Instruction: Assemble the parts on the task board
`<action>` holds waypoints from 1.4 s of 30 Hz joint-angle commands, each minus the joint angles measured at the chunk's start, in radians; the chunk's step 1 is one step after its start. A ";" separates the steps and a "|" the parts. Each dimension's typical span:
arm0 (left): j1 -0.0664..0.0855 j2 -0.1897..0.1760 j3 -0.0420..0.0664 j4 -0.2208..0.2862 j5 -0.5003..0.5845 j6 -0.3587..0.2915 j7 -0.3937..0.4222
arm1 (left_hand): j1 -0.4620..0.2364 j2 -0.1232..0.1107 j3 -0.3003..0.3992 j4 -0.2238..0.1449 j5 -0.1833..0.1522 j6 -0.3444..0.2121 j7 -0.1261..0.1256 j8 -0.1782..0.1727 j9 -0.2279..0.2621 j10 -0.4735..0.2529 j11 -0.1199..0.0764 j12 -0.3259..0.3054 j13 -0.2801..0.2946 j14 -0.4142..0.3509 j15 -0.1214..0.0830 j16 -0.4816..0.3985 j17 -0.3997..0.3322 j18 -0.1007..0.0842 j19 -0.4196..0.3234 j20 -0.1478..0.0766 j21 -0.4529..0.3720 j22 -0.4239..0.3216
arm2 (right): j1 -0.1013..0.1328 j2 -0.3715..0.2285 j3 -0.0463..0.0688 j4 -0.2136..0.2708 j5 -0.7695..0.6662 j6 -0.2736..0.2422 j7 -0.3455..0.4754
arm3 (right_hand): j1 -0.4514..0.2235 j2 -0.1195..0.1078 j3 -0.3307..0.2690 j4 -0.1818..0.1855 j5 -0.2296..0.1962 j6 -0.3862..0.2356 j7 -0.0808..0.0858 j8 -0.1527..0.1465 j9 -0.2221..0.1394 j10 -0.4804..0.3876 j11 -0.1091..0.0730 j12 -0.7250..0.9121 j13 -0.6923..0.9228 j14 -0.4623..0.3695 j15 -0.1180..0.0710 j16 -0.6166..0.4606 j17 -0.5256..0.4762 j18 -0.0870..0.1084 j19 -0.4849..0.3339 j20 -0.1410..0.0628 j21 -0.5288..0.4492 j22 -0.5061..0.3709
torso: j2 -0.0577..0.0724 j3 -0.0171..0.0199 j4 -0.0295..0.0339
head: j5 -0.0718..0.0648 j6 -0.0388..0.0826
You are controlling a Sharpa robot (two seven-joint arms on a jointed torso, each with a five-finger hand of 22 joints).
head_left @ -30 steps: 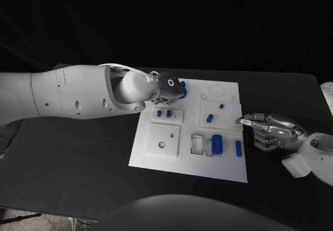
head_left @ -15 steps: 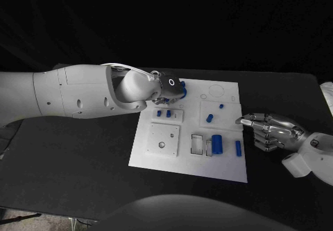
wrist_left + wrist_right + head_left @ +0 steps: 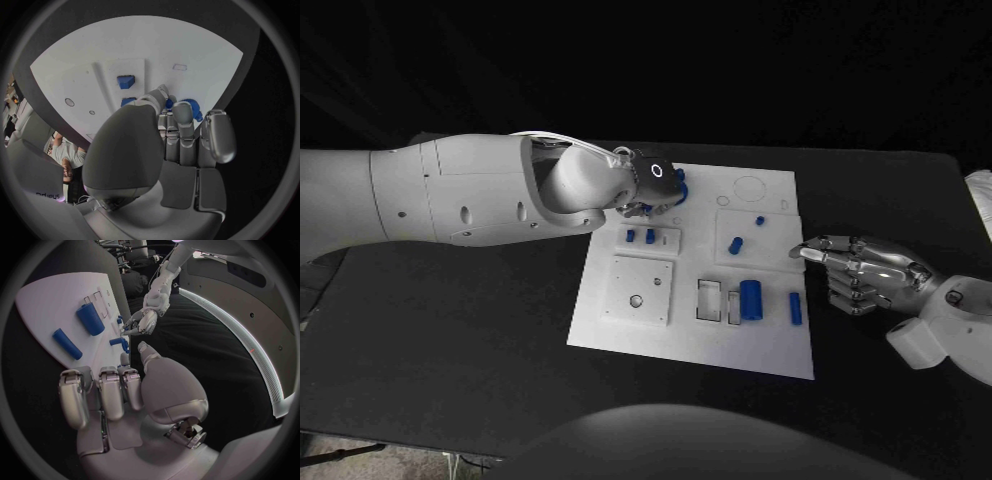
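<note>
The white task board (image 3: 635, 330) lies mid-table. My left hand (image 3: 646, 206), mostly hidden under its wrist, is at the board's far left corner. There its thumb and fingers (image 3: 182, 116) close round a blue part (image 3: 189, 107), which also peeks out beside the wrist (image 3: 682, 186). Two small blue pieces (image 3: 640, 236) stand in a block just nearer, seen too as (image 3: 126, 81). My right hand (image 3: 867, 272) hovers off the board's right edge with fingers curled in and nothing in them (image 3: 119, 395). From the right wrist, the left hand (image 3: 141, 322) hangs over the board (image 3: 50, 300).
A big blue cylinder (image 3: 751, 299) lies beside an open slot (image 3: 711, 299), with a thin blue rod (image 3: 795, 307) to its right. A short cylinder (image 3: 737, 244) and a tiny piece (image 3: 760, 220) sit on the square plate. The left forearm (image 3: 459, 195) spans the table's left.
The left wrist has edged very slightly to the right over the board's corner. The right hand and the loose parts have not moved.
</note>
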 commanded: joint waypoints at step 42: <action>-0.006 -0.016 -0.004 0.006 0.026 0.002 0.049 | -0.027 0.028 0.018 -0.025 -0.006 0.083 0.001 0.064 0.021 0.002 -0.008 -0.013 -0.011 -0.022 0.006 -0.008 -0.019 0.022 -0.008 0.015 -0.020 0.178 | -0.002 0.004 0.000 -0.001 0.000 0.026 -0.001 | 0.009 0.002 0.002 -0.006 0.003 0.005 0.003 -0.007 -0.002 0.104 0.003 0.000 0.261 0.104 -0.002 0.003 0.263 -0.006 0.106 -0.005 0.004 0.263 | -0.001 0.0002 -0.0011 | 0.005 0.000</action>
